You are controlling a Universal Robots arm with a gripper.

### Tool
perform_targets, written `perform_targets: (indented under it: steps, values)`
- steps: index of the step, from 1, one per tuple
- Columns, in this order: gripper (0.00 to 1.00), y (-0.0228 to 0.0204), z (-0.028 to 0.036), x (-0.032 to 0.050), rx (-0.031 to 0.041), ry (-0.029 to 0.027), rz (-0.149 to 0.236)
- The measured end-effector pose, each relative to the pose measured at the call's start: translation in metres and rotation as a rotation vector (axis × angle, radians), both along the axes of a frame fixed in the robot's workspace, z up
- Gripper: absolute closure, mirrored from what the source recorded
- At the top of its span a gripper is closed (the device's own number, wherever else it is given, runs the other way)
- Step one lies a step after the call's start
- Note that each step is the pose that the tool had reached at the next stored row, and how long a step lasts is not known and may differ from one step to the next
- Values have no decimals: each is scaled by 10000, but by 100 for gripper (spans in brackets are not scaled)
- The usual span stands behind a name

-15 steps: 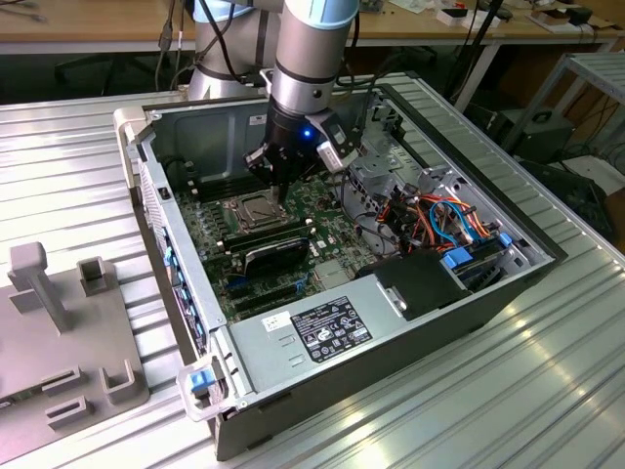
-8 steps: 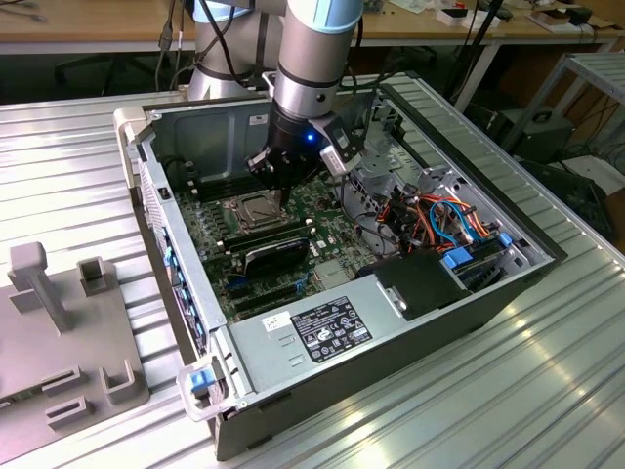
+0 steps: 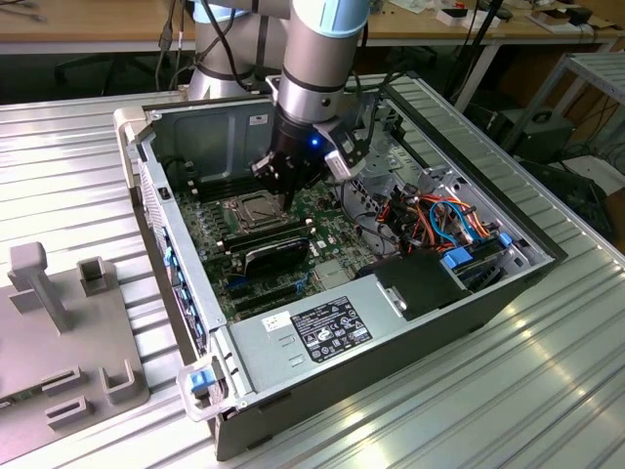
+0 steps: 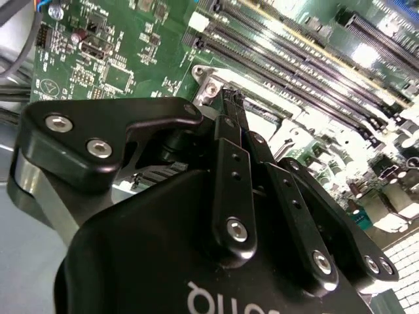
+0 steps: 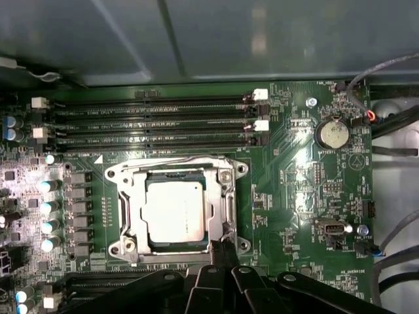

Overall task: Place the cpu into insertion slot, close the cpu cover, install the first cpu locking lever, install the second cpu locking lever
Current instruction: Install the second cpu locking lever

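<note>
Computer case (image 3: 322, 337): lying open on the ribbed table.
Gripper (image 5: 222, 252): fingers pressing together, gripping nothing, tips touching the cpu cover (image 5: 226, 196).
Insertion slot (image 3: 250, 211): sitting mid-board.
Cpu (image 5: 173, 211): lying inside it, cover closed around.

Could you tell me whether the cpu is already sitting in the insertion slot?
Yes, the first wrist view shows the cpu lying flat inside the insertion slot.
</note>
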State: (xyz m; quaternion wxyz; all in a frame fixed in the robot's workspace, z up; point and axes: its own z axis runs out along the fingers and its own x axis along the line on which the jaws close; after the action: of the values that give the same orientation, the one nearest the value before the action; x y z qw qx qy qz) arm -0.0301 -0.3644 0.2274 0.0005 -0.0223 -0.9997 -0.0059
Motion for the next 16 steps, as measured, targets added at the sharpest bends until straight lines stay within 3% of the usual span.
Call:
perform_targets:
  steps: [3, 9, 16]
  values:
    - [89, -83, 0, -8, 0, 0, -3]
    - [89, -85, -5, -156, 0, 0, 3]
    - [89, -87, -5, -171, -1, 1, 5]
